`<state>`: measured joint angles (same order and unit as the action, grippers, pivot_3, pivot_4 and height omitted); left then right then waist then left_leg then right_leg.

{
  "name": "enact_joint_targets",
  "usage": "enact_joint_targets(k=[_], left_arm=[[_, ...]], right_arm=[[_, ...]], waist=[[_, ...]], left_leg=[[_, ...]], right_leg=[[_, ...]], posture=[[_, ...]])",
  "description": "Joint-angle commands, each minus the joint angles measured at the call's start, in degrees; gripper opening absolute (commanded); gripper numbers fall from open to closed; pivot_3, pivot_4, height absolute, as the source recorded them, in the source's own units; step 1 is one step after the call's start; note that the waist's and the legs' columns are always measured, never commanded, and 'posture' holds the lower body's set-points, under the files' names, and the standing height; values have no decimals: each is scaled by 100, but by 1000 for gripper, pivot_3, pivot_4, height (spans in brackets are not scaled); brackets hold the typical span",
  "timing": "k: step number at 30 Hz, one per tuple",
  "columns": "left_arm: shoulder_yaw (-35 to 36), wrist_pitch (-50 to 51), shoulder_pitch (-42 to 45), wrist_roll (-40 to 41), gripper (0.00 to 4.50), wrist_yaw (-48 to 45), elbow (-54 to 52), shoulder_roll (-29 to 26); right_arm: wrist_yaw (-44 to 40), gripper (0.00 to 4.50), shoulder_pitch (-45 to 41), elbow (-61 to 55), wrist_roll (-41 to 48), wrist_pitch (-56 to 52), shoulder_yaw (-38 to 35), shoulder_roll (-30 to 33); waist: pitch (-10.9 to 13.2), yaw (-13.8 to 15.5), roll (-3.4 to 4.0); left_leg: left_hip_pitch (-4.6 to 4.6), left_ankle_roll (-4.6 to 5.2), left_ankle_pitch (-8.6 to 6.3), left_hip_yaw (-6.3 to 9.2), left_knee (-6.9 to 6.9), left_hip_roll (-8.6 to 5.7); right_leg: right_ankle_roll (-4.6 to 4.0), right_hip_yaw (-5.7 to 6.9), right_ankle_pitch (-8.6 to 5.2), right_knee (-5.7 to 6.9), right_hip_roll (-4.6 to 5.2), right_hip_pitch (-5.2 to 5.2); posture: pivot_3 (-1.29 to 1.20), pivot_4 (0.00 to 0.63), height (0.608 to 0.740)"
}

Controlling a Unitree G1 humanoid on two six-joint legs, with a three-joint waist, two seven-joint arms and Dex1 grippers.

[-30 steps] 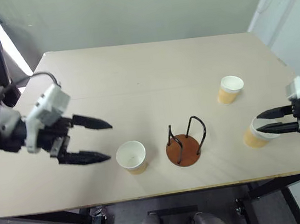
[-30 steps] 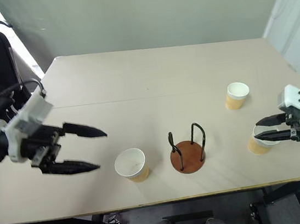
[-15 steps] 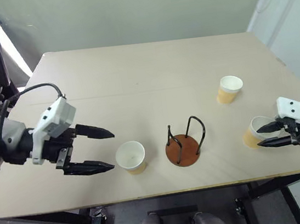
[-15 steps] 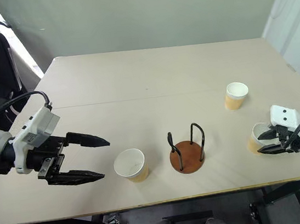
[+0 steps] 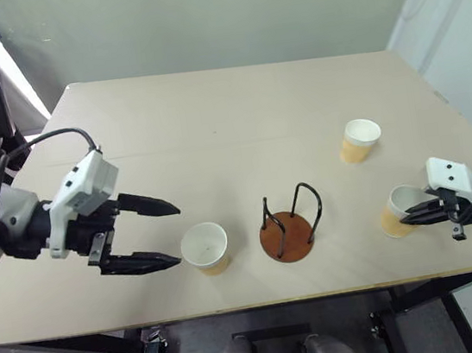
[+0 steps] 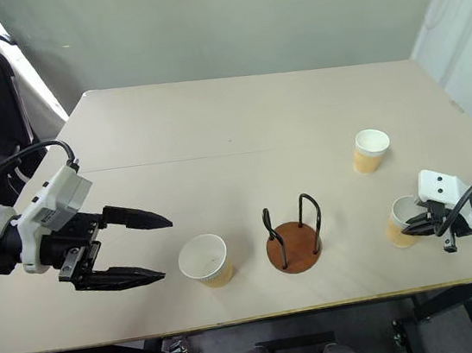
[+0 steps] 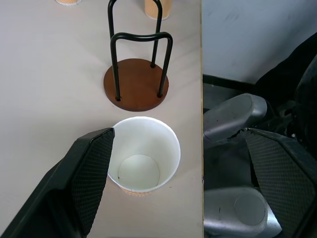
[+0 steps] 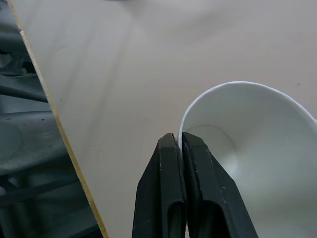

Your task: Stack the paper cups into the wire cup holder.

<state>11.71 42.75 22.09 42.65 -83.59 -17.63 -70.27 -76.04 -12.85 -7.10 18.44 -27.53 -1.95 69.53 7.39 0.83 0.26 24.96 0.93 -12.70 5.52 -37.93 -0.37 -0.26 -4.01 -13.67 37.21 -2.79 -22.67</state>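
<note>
Right gripper (image 8: 181, 144) pinched shut on rim of tan-yellow tapered paper cup (image 5: 395, 210). Left gripper (image 5: 172, 234) spread wide, second identical cup (image 5: 205, 247) just beyond fingertips, reddish-brown disc wire cup holder (image 5: 287, 235) beyond, empty. No legible writing.

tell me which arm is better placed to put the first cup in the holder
Right. Its pincer is already shut on a cup's wall, while the left pincer hangs open beside its cup.
</note>
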Motion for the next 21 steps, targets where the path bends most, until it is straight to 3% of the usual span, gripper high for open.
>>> enact_joint_targets(k=[1, 6, 12, 15, 21], left_arm=[[295, -47, 15, 89, 4500, 21, -62, -81], [345, -84, -74, 64, 4500, 59, -26, -90], [263, -85, -52, 108, 4500, 164, -89, -6], [290, -87, -93, 135, 4500, 176, -124, -10], [427, -56, -285, 183, 4500, 229, -277, -25]], right_arm=[[-289, 20, -613, -247, 864, -301, -593, -73], [-362, 20, -2170, -223, 2270, -991, -1154, -296], [124, 20, -3594, -829, 3168, -1632, -698, -1201], [251, 20, -3616, -1135, 2837, -1586, -151, -1511], [52, 20, -3393, -1072, 1866, -964, 602, -1527]], waist=[[2, -18, 3], [7, -46, 19], [2, -59, 10], [2, -56, 10], [2, -45, 10]], left_leg=[[0, 0, 0, -1, 0, 0], [2, -2, 3, -8, 4, 0], [-4, -6, 3, -7, 23, 15], [-3, -17, 10, -6, 35, 15], [2, -21, 13, -6, 35, 16]], right_leg=[[-1, 0, -1, 1, 0, 0], [-9, -4, -6, 9, -2, -12], [-31, 4, -19, 14, -11, -20], [-36, 7, -21, 24, -11, -30], [-36, 10, -22, 34, -10, -36]], posture=[[0, 150, 740], [0, 150, 740], [0, 150, 740], [0, 150, 740], [0, 150, 740]])
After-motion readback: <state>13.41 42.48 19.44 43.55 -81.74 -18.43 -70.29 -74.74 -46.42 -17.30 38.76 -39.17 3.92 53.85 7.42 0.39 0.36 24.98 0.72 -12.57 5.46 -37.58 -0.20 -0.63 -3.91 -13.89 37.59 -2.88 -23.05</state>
